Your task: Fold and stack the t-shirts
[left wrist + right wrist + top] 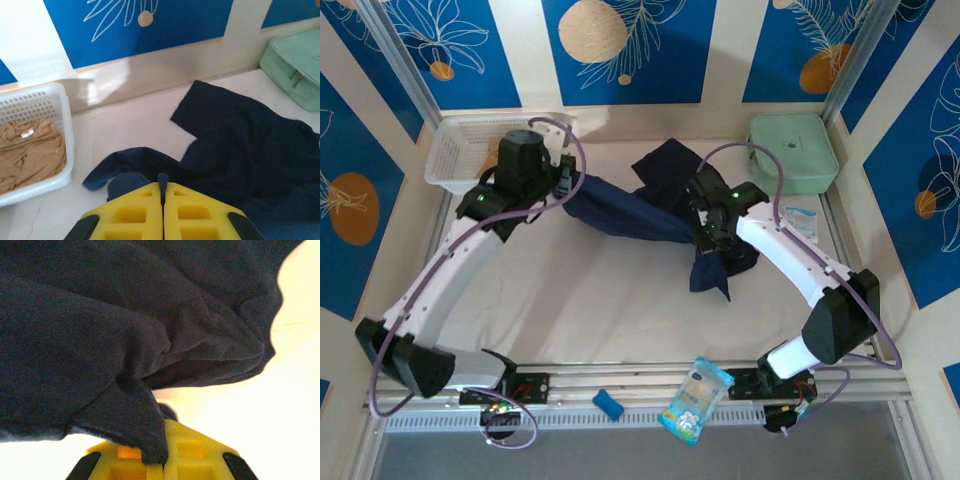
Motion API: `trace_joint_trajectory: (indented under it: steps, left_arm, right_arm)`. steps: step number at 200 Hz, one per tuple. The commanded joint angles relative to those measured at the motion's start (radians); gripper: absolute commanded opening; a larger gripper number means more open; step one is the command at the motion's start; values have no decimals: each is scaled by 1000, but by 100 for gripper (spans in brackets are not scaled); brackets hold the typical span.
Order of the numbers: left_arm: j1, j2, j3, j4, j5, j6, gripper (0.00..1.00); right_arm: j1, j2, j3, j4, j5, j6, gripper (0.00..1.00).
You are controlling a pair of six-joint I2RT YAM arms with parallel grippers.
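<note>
Yellow fingers (195, 450) of your right end effector (163, 460) are pinched shut on a fold of the navy t-shirt (630, 215). Your left end effector (565, 185) is shut on its other end. So the shirt hangs between both, its long line running from upper left to middle right. The tan t-shirt (30, 150) lies in the white basket (67, 135), upper left, nearer your left arm.

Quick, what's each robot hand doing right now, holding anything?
Left gripper: shut on the soft dark navy cloth t-shirt.
Right gripper: shut on the same t-shirt.
</note>
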Motion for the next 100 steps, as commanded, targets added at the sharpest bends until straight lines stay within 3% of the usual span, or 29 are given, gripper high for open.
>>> trace_joint_trajectory:
  steps: [1,45,77,100]
  left_arm:
    - [-36,-72,-129,-68,-82,-24,0]
    - [-60,-257,-524,-48,-158,-332,0]
    - [-60,-381,-674,-180,-243,-547,0]
    - [-60,-417,-740,-219,-240,-661,17]
  right_arm:
    - [61,42,-33,-16,-135,-91,0]
    - [188,114,-98,59,-406,-132,0]
    - [208,146,-153,112,-552,-115,2]
    - [211,191,-147,96,-516,-105,12]
